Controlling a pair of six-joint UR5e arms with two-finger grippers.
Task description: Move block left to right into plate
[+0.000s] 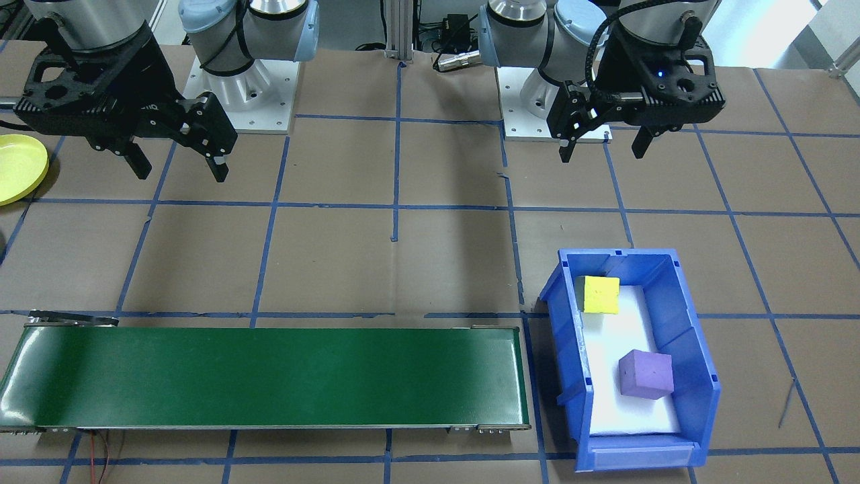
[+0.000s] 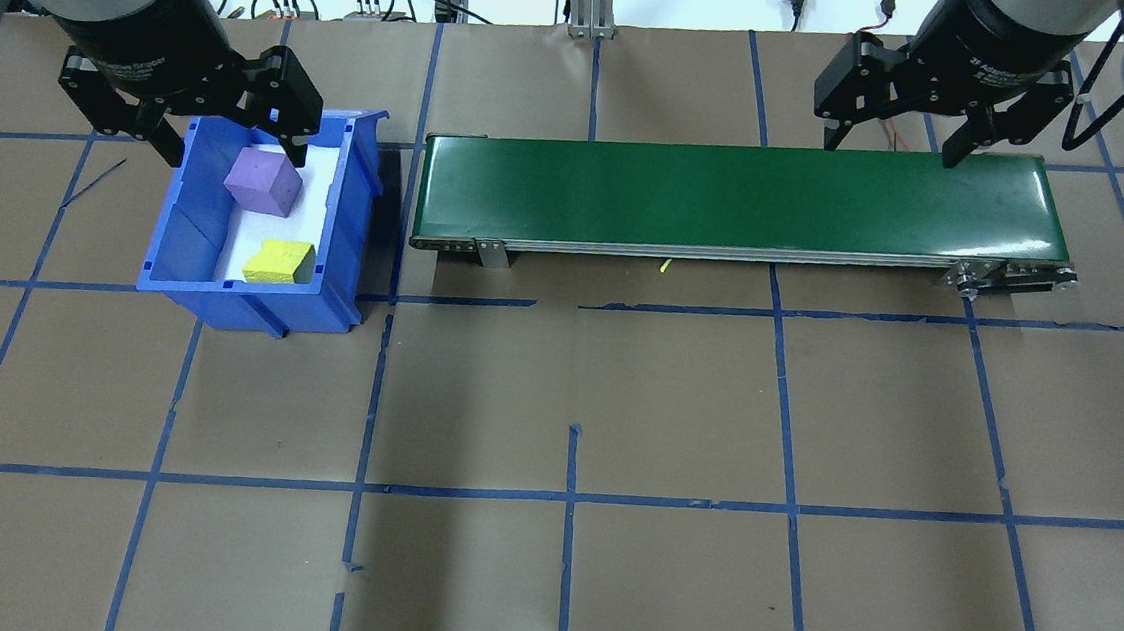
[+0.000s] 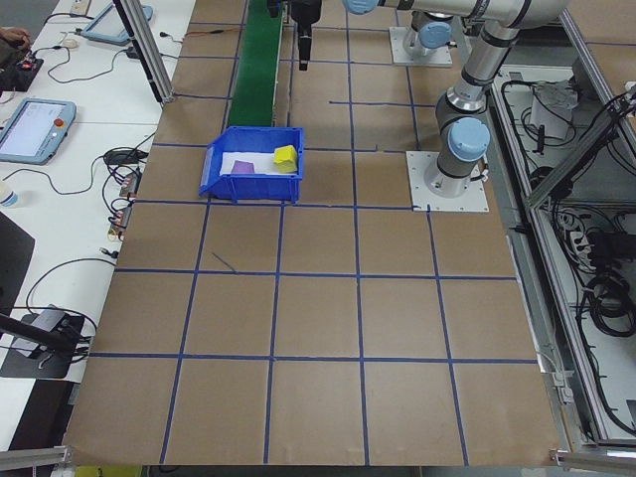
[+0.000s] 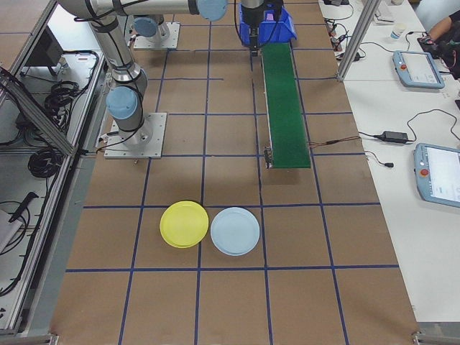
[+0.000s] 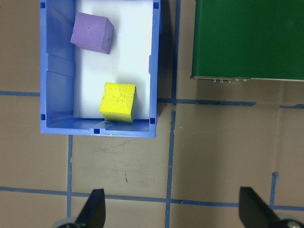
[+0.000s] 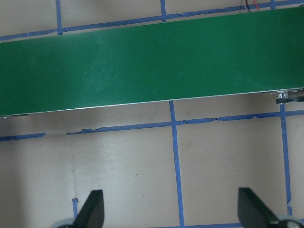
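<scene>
The bench [image 2: 576, 397] wears matt brown paper, gridded with blue tape that is torn in places. The conveyor belt [image 2: 732, 194] is smooth dark green with a soft sheen — its frame looks like bare metal. The bin [image 1: 692, 349] is glossy blue plastic, lined white. The yellow block [image 5: 118, 102] looks rough and pitted, like foam; the purple block [image 5: 92, 33] is matt. The plate [image 4: 184, 223] is smooth lime-yellow plastic.

— Can you read any writing from your side?

— Only a little. On the left gripper [image 2: 225, 134] body and the right gripper [image 2: 894, 146] body I see white lettering ending in "Gripper". The first word is too blurred for me to read.
</scene>
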